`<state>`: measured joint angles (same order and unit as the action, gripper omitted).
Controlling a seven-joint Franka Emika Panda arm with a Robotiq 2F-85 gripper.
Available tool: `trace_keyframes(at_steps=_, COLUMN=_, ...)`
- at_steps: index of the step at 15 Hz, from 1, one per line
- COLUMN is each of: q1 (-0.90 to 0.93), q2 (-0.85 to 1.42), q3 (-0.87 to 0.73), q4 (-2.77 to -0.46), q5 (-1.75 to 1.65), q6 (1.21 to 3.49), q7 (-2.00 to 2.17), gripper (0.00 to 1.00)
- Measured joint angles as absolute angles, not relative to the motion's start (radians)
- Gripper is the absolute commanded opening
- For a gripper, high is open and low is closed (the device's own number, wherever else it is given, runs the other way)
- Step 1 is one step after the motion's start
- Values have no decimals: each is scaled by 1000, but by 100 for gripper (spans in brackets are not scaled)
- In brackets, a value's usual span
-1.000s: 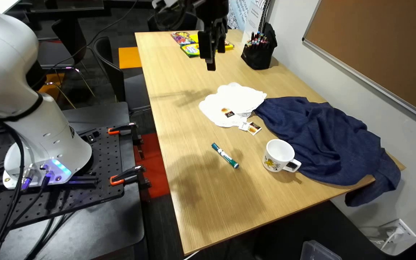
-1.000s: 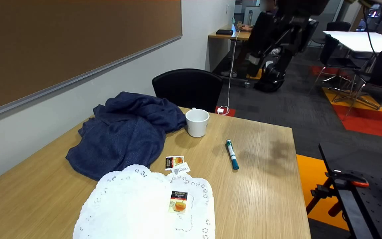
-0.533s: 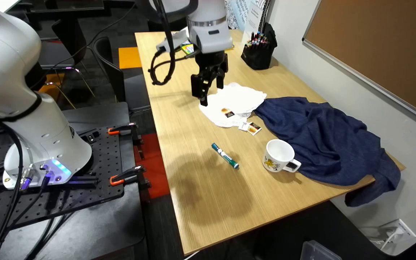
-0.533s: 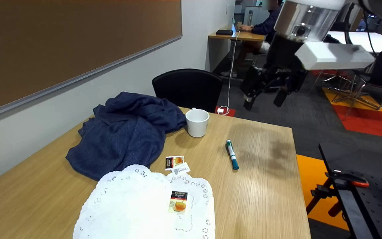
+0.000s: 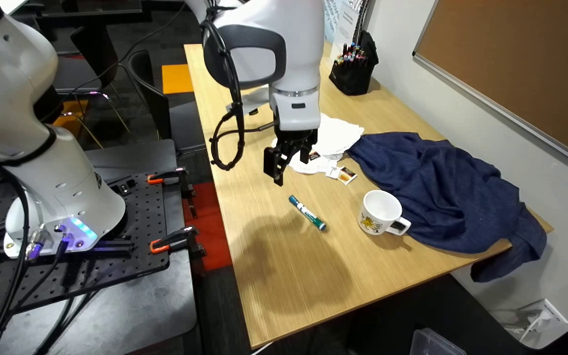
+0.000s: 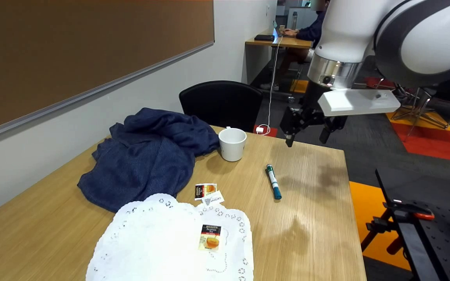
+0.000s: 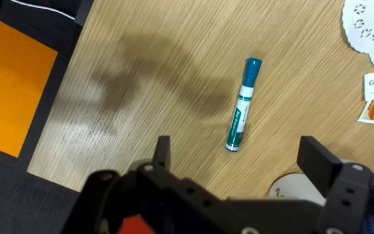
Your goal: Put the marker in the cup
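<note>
The marker point(image 5: 307, 213), with a white and green body and a teal cap, lies flat on the wooden table point(image 5: 274, 276). It also shows in an exterior view point(image 6: 273, 182) and whole in the wrist view point(image 7: 243, 104). The cup point(image 5: 380, 212) is a white mug standing upright beside the dark blue cloth. It also shows in an exterior view point(image 6: 232, 146); in the wrist view the gripper partly hides the cup point(image 7: 294, 187). My gripper point(image 5: 291, 171) is open and empty, above the table with its fingers pointing down. In the wrist view the marker's lower end lies between the fingers point(image 7: 235, 143), below them.
A dark blue cloth point(image 5: 442, 192) lies behind the cup. White doilies point(image 6: 162, 242) and tea packets point(image 6: 210, 237) lie flat on the table. A black case of pens point(image 5: 353, 69) stands at the far end by the wall. A black chair point(image 6: 221, 103) is at the table's edge.
The arm has come down into view and the gripper is lower and closer to the marker. It stays open. The marker and the cup have not moved.
</note>
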<state>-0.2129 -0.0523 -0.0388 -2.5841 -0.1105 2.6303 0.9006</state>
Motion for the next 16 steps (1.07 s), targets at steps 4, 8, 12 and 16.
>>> trace_keyframes(at_steps=4, q1=-204, q2=-52, q3=-43, q4=-2583, q5=-111, q6=2630, q7=900, gripper=100)
trace_keyframes(at_steps=8, q1=-199, q2=-51, q3=-47, q4=-2583, q5=-111, q6=2631, q7=900, gripper=100)
trace_keyframes(at_steps=12, q1=-199, q2=-19, q3=-52, q4=-2577, q5=-161, q6=2699, q7=980, gripper=100)
trace_keyframes(at_steps=16, q1=-188, q2=68, q3=-72, q4=-2546, q5=-182, q6=2767, q7=1050, gripper=100)
